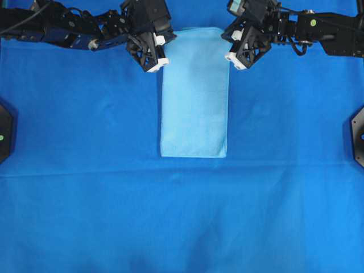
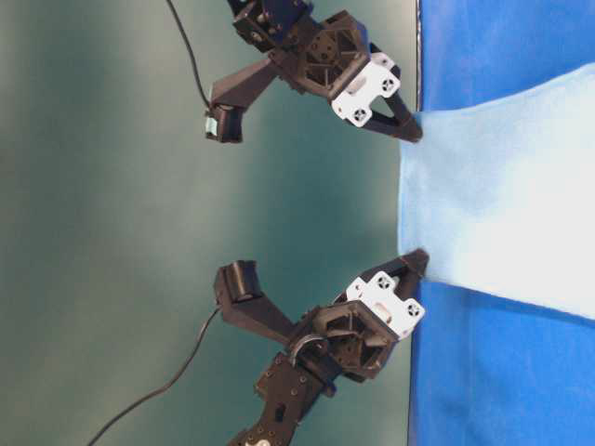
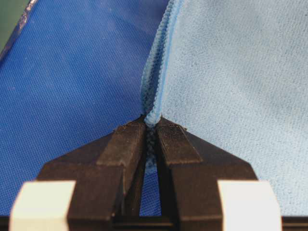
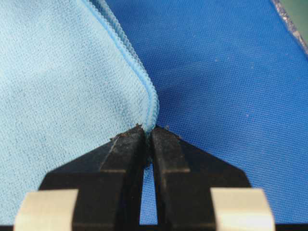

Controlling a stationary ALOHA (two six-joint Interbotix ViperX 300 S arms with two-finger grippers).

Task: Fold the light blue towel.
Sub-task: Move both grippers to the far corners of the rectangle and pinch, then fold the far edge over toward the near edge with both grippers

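Observation:
The light blue towel (image 1: 195, 96) lies as a narrow upright rectangle in the middle of the overhead view. My left gripper (image 1: 161, 63) is at its left long edge near the far end. In the left wrist view that gripper (image 3: 151, 122) is shut on the towel's stitched hem (image 3: 159, 72), which rises into the jaws. My right gripper (image 1: 232, 61) is at the right long edge, level with the left one. The right wrist view shows this gripper (image 4: 148, 130) shut on the hem of the towel (image 4: 62, 86). The table-level view shows the towel (image 2: 502, 204) pinched at both sides.
A deep royal-blue table cloth (image 1: 85, 182) covers the whole table under the towel. Black fixtures sit at the left edge (image 1: 4, 133) and the right edge (image 1: 358, 136). The arms reach in from the left and right sides, and the cloth's far border (image 4: 288, 24) runs close behind the grippers.

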